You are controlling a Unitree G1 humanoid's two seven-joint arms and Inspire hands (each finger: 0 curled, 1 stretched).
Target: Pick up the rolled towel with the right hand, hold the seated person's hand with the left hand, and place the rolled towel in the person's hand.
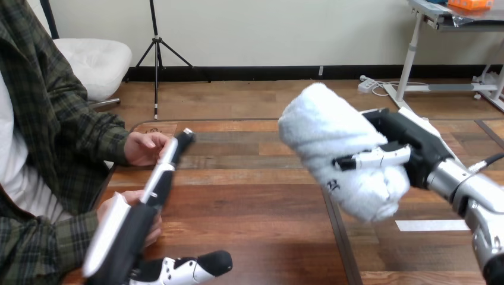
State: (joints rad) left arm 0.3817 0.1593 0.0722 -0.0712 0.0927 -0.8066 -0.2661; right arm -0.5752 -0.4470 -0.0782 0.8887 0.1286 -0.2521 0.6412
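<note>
My right hand point(410, 148) is shut on the white rolled towel point(330, 139), fingers and thumb wrapped round it, holding it up above the table's right half. My left hand point(128, 237) is at the lower left with straight fingers point(166, 163) pointing away from me and the thumb stuck out to the right. The fingertips reach the person's upper hand point(142, 148), which rests at the table's left edge. The person's lower hand point(116, 205) lies right beside and partly behind my left palm; I see no finger curled round it.
The wooden table point(255, 219) has a dark seam running down its middle. A strip of white tape point(432, 225) lies at the right, under my right forearm. The person sits at the left side.
</note>
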